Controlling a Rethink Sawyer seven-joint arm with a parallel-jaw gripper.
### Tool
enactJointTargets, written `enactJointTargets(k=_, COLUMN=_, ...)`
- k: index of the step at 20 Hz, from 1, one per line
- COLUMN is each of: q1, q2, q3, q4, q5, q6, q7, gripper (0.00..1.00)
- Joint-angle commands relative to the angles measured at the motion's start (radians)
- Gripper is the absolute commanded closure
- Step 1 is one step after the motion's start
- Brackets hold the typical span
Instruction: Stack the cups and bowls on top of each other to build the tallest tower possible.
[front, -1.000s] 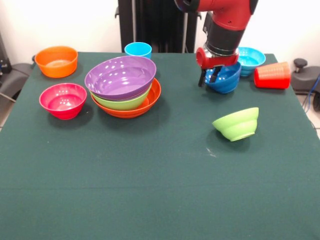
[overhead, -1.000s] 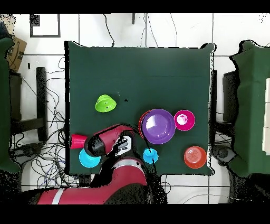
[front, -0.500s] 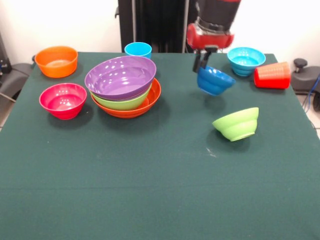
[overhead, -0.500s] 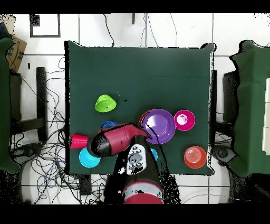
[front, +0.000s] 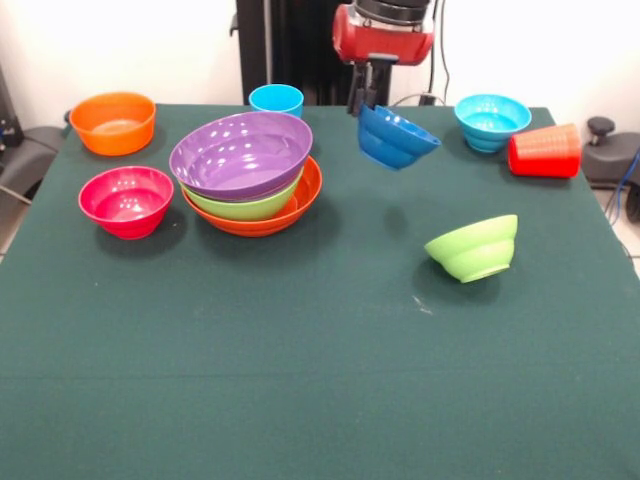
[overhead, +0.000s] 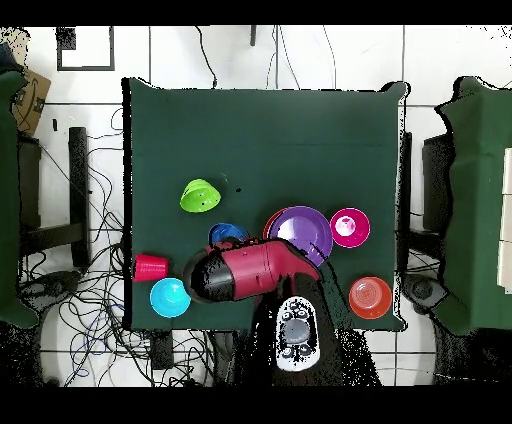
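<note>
My gripper (front: 366, 95) is shut on the rim of the dark blue bowl (front: 396, 138) and holds it tilted in the air, to the right of the tower (front: 250, 172). The tower is a purple bowl nested in a lime green and an orange one. In the overhead view the arm covers the gripper; part of the dark blue bowl (overhead: 226, 234) shows beside the tower (overhead: 300, 237). On the table stand a small orange bowl (front: 113, 122), a magenta-red bowl (front: 126, 200), a light blue bowl (front: 491, 120) and a tilted small lime green bowl (front: 473, 247). The light blue cup (front: 276, 100) stands behind the tower. The red cup (front: 545, 151) lies on its side.
The green table (front: 300, 380) has its right edge close to the red cup. Cables lie on the floor around the table (overhead: 90, 300) in the overhead view.
My gripper has lifted the dark blue bowl from beside the light blue bowl and carried it up and left toward the tower. The other bowls and cups have not moved.
</note>
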Motion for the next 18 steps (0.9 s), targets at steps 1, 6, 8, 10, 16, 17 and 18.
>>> enactJointTargets(k=1, q1=-0.028, q2=-0.005, q3=0.118, q4=0.065, q5=-0.039, q6=0.056, q7=-0.054, gripper=1.0)
enactJointTargets(k=6, q1=-0.144, q2=-0.091, q3=0.226, q4=0.156, q5=0.022, q6=0.044, q7=-0.09, gripper=1.0)
enactJointTargets(k=8, q1=-0.205, q2=-0.154, q3=0.281, q4=0.197, q5=0.049, q6=0.058, q7=-0.119, gripper=1.0)
enactJointTargets(k=10, q1=-0.298, q2=-0.255, q3=0.36, q4=0.254, q5=0.107, q6=0.106, q7=-0.178, gripper=1.0)
enactJointTargets(k=16, q1=-0.46, q2=-0.43, q3=0.514, q4=0.308, q5=0.264, q6=0.229, q7=-0.263, gripper=1.0)
enactJointTargets(k=17, q1=-0.46, q2=-0.428, q3=0.518, q4=0.3, q5=0.259, q6=0.231, q7=-0.251, gripper=1.0)
enactJointTargets(k=18, q1=-0.472, q2=-0.431, q3=0.53, q4=0.298, q5=0.265, q6=0.232, q7=-0.251, gripper=1.0)
